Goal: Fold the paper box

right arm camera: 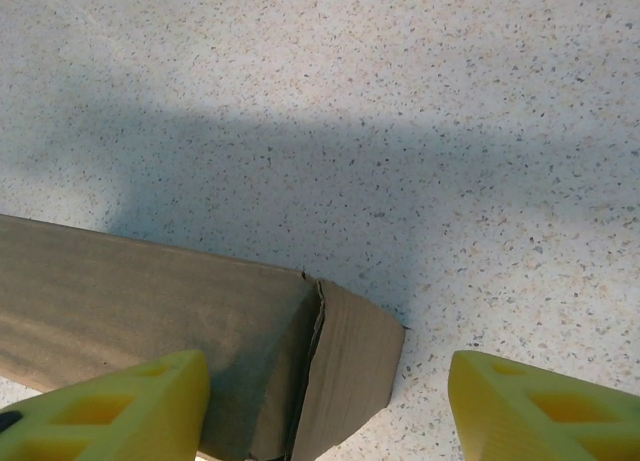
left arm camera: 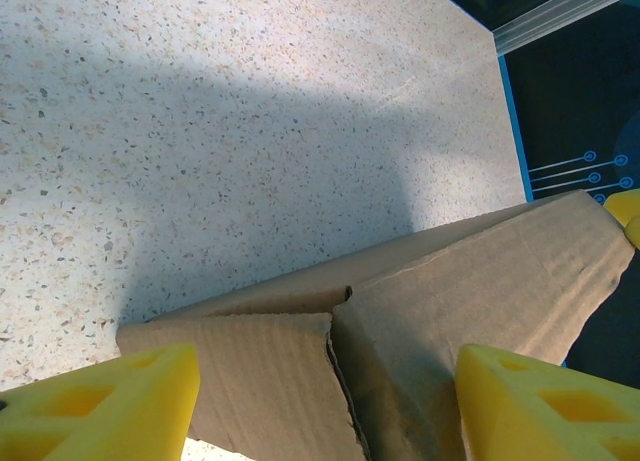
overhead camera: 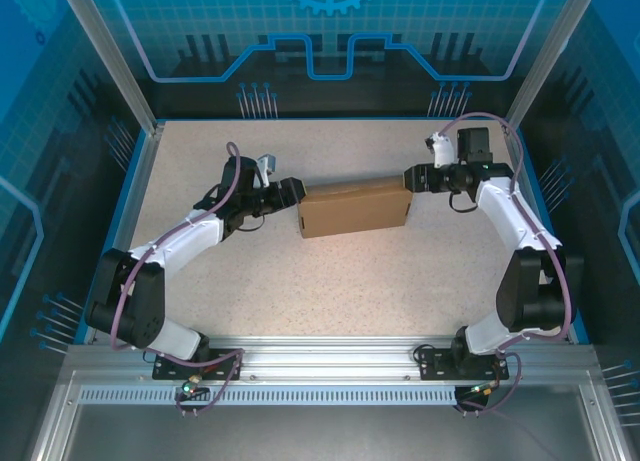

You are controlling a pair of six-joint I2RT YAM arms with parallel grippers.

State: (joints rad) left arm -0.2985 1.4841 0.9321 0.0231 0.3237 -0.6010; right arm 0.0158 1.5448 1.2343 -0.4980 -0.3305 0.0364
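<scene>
The paper box (overhead camera: 354,208) looks closed at the middle of the worktop (overhead camera: 380,281), its end flaps turned in; left gripper (overhead camera: 294,191) and right gripper (overhead camera: 411,176) straddle its ends, jaws wide, seemingly gripping nothing.

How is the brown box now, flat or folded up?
Folded up: the paper box is a closed block, with end flaps turned in at both ends.

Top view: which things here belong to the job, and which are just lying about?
For the job: box; left tool; right tool.
Just there: table; blue walls.
</scene>
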